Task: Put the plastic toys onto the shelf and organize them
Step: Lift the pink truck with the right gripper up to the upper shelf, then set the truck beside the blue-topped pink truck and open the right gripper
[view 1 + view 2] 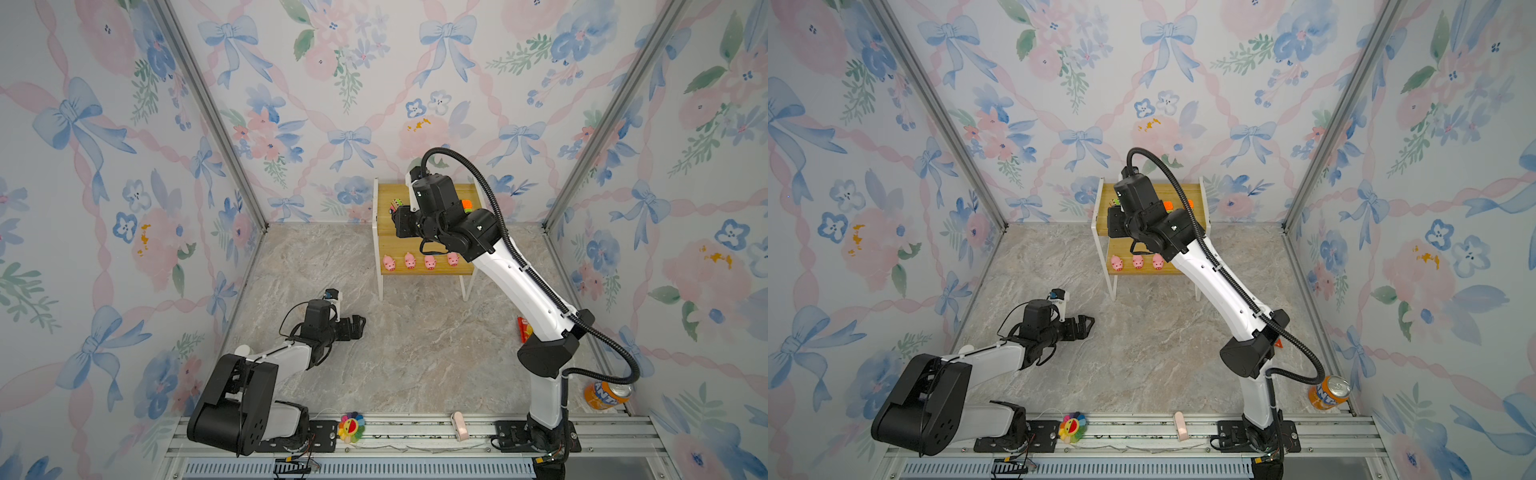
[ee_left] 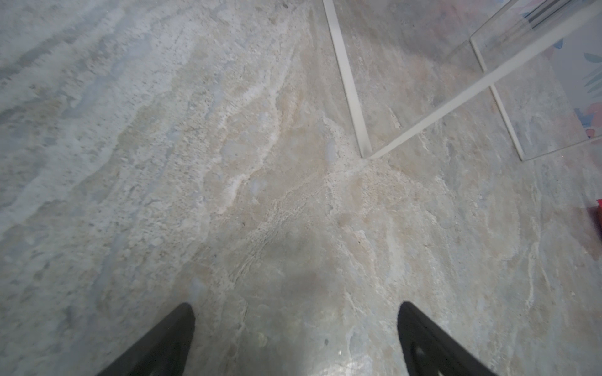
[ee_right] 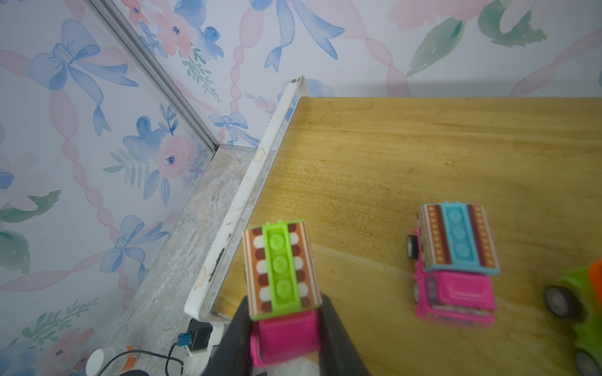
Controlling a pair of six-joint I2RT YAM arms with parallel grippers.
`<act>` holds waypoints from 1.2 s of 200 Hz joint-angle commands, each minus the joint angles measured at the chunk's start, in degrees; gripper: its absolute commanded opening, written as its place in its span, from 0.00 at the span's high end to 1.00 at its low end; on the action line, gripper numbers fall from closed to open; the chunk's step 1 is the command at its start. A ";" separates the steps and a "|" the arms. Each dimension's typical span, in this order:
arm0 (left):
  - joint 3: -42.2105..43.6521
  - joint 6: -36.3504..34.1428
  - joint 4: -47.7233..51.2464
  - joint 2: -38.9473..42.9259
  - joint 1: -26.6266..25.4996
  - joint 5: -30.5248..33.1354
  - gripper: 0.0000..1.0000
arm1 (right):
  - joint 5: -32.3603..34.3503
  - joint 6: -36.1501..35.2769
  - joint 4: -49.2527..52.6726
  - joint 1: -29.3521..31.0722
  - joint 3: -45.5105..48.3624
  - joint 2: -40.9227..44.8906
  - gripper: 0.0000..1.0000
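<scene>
The right jaws gripped a pink truck [image 3: 282, 280] at the left end of the shelf's [image 3: 423, 146] top board, beside a second truck [image 3: 456, 260], pigs [image 1: 430, 262] lined its lower board, and the left jaws stood wide over the worktop [image 2: 228, 162] before it.

Rainbow flower toy [image 1: 351, 428] w/ smiling face is lying on the front alu. rail [image 1: 395, 432], pale pink block [image 1: 459, 424] sitting to its right. Orange soda can [image 1: 607, 395] is sitting in near-right corner, red packet [image 1: 524, 329] lying on marble tabletop [image 1: 415, 353] nearby.
</scene>
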State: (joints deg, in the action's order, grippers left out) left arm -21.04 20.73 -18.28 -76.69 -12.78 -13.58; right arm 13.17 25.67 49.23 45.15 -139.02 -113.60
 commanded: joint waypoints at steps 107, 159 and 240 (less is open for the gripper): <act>0.29 -1.04 -0.70 -0.03 -0.41 -1.18 0.02 | 5.36 4.53 -2.56 0.03 0.18 -1.92 0.84; 0.29 -1.04 -0.79 0.05 -0.41 -1.18 0.02 | 7.78 5.09 -2.05 0.72 -0.88 -3.30 0.84; 0.38 -1.04 -0.79 0.14 -0.43 -1.18 0.02 | 10.81 4.83 -0.70 1.64 -3.37 -5.46 0.85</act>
State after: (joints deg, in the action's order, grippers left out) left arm -21.04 20.73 -18.31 -76.69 -12.78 -14.02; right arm 21.67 30.48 47.35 45.69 -140.03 -117.23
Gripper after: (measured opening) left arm 0.979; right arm 0.293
